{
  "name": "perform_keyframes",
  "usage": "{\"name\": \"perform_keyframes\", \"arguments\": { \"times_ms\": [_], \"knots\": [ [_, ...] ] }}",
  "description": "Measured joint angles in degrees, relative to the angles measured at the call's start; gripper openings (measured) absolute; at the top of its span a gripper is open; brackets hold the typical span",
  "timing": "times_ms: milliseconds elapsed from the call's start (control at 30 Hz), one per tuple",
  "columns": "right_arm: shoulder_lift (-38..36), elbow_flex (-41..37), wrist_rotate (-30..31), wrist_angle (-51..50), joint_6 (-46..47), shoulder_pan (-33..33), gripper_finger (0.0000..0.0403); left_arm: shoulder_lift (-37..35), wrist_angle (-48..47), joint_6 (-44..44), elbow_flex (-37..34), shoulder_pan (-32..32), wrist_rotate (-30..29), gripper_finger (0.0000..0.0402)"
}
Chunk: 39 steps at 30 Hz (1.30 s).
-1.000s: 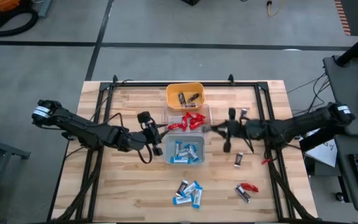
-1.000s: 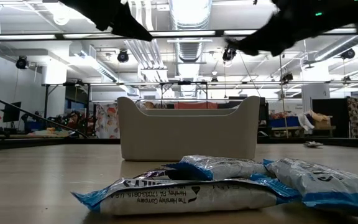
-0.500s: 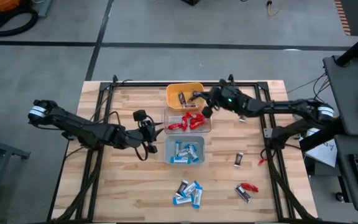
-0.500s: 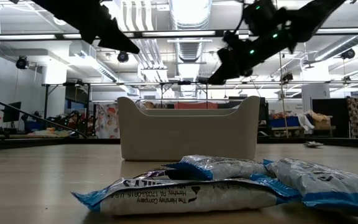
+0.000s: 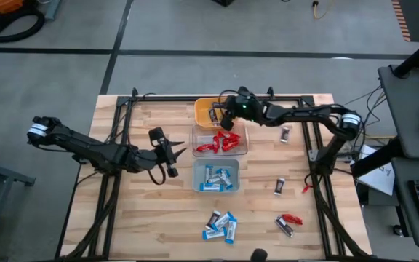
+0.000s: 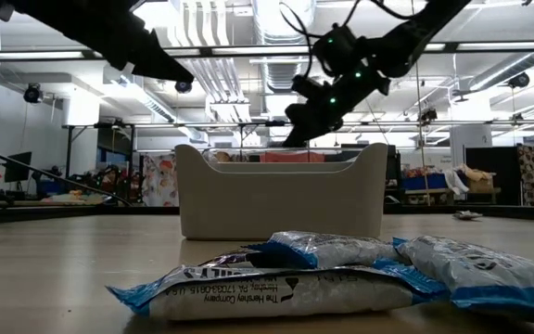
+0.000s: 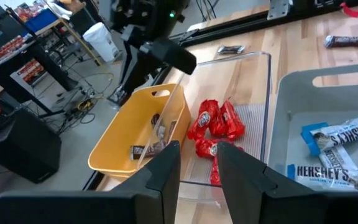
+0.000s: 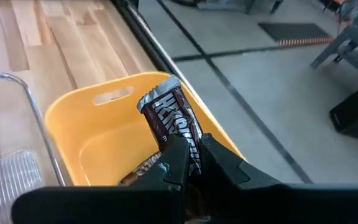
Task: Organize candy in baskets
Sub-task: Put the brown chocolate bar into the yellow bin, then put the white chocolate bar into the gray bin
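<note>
The right gripper (image 8: 190,163) hangs over the yellow basket (image 5: 204,109) at the far middle of the table (image 5: 144,218), its jaws clamped on a dark brown bar (image 8: 171,122) that stands upright between the fingers, just above the basket's opening. A couple of dark bars (image 5: 215,114) already lie inside that basket. Just nearer sits the clear basket (image 5: 243,135) with red candies (image 5: 220,141), and nearer again the grey-blue basket (image 5: 196,177) with blue-and-white bars (image 5: 217,177). The left gripper (image 5: 174,151) hovers to the left of the clear basket, jaws a little apart and holding nothing. Loose candy lies on the near part of the table: a cluster of blue-and-white bars (image 5: 222,225) near the middle, a red candy (image 5: 292,218) beside a dark bar (image 5: 284,228) to the right, another dark bar (image 5: 279,187) farther back, and one more (image 5: 285,134) by the right arm.
</note>
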Motion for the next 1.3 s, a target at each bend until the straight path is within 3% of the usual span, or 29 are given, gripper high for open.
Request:
{"name": "perform_keyframes", "arguments": {
  "times_ms": [333,867,1200,1300],
  "knots": [
    [4.2,7.2,1.6,-6.8,3.7,-1.0,0.0035,0.5,0.2,-1.0,-0.2,0.0,-0.3,0.0091],
    [2.8,7.5,1.5,-10.6,3.8,-1.0,0.0165,0.5,0.1,-3.1,-0.5,0.0,-0.4,0.0091],
    [-4.8,7.5,1.7,-27.0,13.9,-1.1,0.0162,0.5,0.1,-5.7,-0.5,0.0,-0.4,0.0091],
    [-7.7,7.5,5.4,-36.6,20.0,-1.3,0.0155,0.5,0.1,-7.0,-0.5,0.0,-0.4,0.0091]
  ]
}}
